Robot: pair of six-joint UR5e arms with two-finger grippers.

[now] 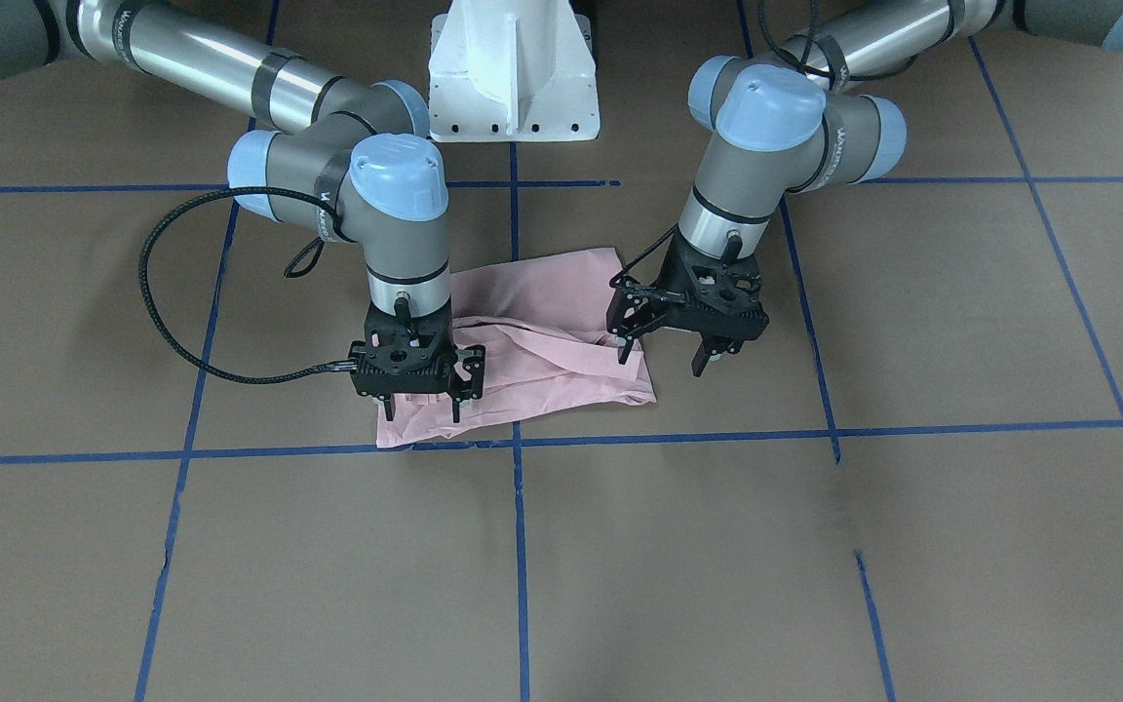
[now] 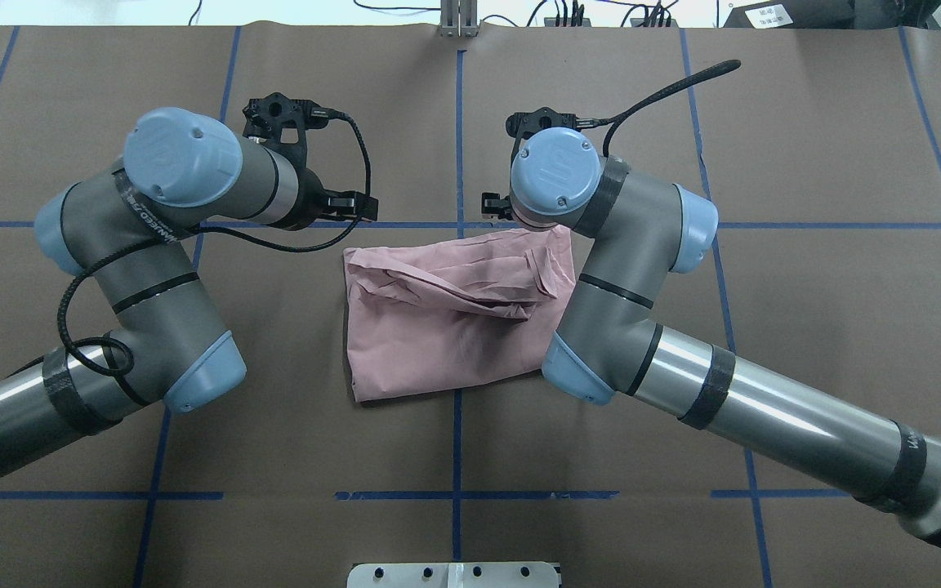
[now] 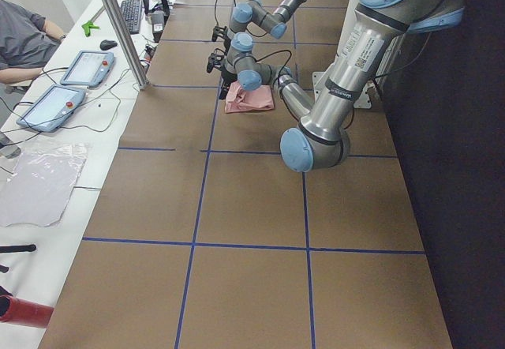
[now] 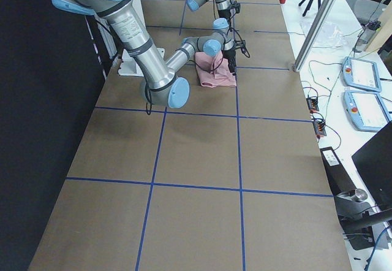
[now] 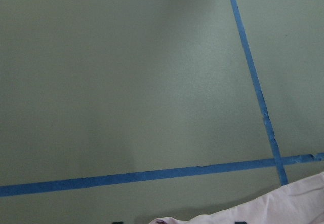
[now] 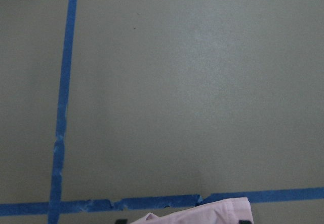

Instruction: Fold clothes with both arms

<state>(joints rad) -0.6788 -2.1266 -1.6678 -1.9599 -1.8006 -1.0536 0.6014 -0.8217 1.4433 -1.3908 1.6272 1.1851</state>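
The pale pink T-shirt (image 1: 542,292) lies folded into a rumpled rectangle on the brown table, also seen in the overhead view (image 2: 438,327); its print is hidden. My right gripper (image 1: 420,408) is open, pointing down over the shirt's upper corner on that view's right. My left gripper (image 1: 664,359) is open, with one finger at the shirt's opposite edge and the other over bare table. The left wrist view shows a strip of shirt (image 5: 283,209) at its bottom edge. The right wrist view shows a shirt corner (image 6: 202,211).
The white pedestal base (image 1: 513,68) stands behind the shirt. Blue tape lines (image 1: 678,437) grid the brown table cover. A black cable (image 1: 147,292) loops off the right wrist. Tablets (image 3: 51,104) and a seated person (image 3: 24,41) are beyond the table's far side.
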